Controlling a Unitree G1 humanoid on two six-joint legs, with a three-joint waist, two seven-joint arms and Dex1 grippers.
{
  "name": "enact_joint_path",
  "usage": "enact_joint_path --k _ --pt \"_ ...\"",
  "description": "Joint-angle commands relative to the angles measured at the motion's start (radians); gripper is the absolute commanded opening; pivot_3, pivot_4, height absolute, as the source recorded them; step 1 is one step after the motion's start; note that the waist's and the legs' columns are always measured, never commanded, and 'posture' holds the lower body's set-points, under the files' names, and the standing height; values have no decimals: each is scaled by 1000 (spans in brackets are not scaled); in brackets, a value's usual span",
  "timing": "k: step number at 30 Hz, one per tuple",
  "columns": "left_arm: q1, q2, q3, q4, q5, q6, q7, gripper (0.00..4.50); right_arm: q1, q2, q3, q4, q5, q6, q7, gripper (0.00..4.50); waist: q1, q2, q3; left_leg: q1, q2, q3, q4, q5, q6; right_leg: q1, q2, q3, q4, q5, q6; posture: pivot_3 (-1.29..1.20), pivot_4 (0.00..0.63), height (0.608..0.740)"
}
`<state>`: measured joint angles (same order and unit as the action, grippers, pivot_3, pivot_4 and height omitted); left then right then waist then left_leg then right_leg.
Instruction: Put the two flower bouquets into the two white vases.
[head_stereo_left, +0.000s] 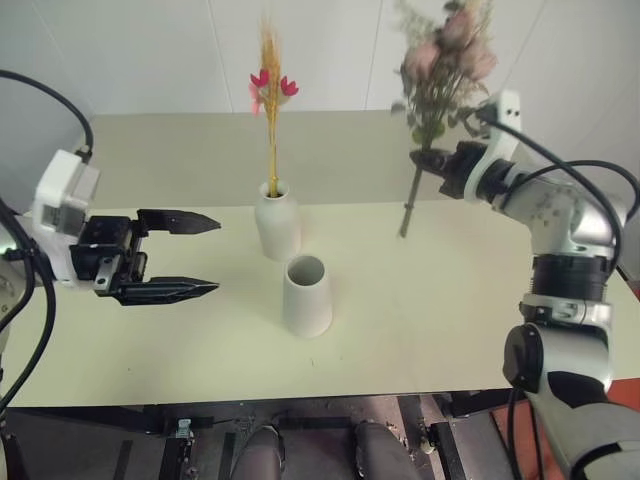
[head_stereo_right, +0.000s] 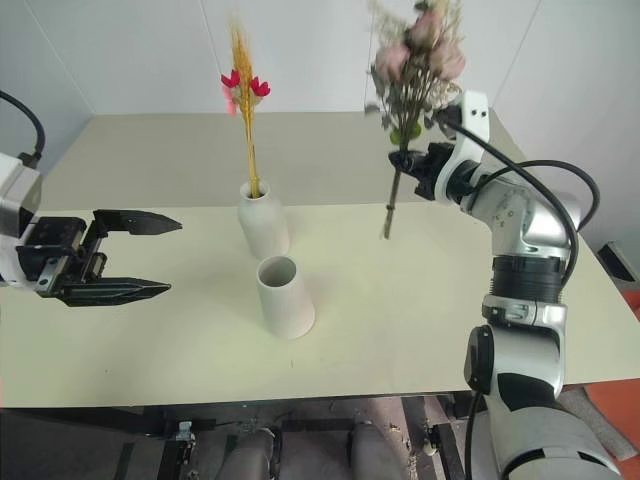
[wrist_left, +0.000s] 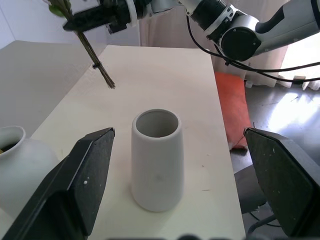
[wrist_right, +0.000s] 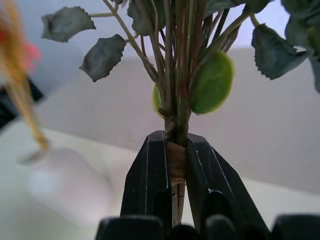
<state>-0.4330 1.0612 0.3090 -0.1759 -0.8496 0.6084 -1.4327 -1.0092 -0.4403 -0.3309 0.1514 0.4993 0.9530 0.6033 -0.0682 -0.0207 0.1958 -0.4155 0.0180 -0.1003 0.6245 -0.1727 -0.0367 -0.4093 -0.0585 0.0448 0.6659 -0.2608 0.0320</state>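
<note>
The pink rose bouquet hangs upright in the air at the right, its stems clear of the table. My right gripper is shut on the bound stems. The straw bouquet with red flowers stands in the narrow-necked white vase at the table's middle. Just in front of it stands the wide-mouthed white vase, with nothing inside. My left gripper is open at the left, level, pointing toward the two vases and apart from them.
The pale table runs to a front edge near me. A white wall lies behind. An orange-red patch shows on the floor beyond the table's right side.
</note>
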Motion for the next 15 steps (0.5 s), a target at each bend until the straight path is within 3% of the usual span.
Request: enact_joint_path --k 1,6,15 --pt "-44 6 -16 23 19 -26 -23 4500 11 23 -39 -173 134 -74 71 220 -1 0 0 0 0 0 0 0 0 0 0 0 0 0 0 0 150 740" --pt "-71 7 -31 40 28 -21 -41 4500 41 46 -21 -288 262 -89 143 220 0 0 0 0 0 0 0 0 0 0 0 0 0 0 0 0 150 740" --pt "-92 3 -39 47 23 -5 -47 4500 76 86 121 -358 326 -138 237 220 -1 0 0 1 0 0 0 0 0 0 0 0 0 0 0 0 150 740"
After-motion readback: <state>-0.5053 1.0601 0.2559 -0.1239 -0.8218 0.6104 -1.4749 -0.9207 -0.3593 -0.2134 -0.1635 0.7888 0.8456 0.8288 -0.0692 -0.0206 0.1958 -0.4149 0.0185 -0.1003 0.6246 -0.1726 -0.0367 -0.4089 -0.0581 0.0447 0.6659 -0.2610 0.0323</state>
